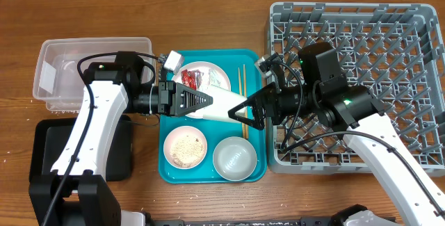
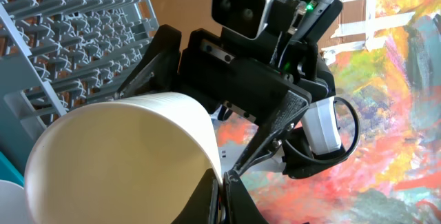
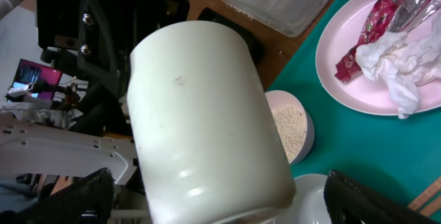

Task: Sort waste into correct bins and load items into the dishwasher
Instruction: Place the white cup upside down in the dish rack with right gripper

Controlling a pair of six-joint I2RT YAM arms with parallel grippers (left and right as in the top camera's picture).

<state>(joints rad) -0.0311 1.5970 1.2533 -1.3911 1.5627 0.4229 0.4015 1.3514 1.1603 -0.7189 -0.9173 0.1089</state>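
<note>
A small white cup [image 1: 224, 106] hangs in the air over the teal tray, between my two grippers. My left gripper [image 1: 208, 101] is shut on the cup's rim; in the left wrist view the fingertips [image 2: 224, 189] pinch the thin wall of the cup [image 2: 117, 155]. My right gripper [image 1: 252, 111] is open, its fingers [image 3: 220, 207] on either side of the cup's base [image 3: 207, 114], not touching it. A pale-pink plate [image 1: 208, 69] holds the red wrapper [image 1: 190, 80] and the white tissue [image 1: 217, 81]. The grey dish rack [image 1: 361, 17] stands at the right.
On the teal tray [image 1: 167, 177] lie two chopsticks [image 1: 243, 87], a bowl of rice [image 1: 185, 147] and an empty white bowl [image 1: 233, 158]. The clear tub [image 1: 90, 73] is at the far left, with the black tray [image 1: 124, 158] in front of it.
</note>
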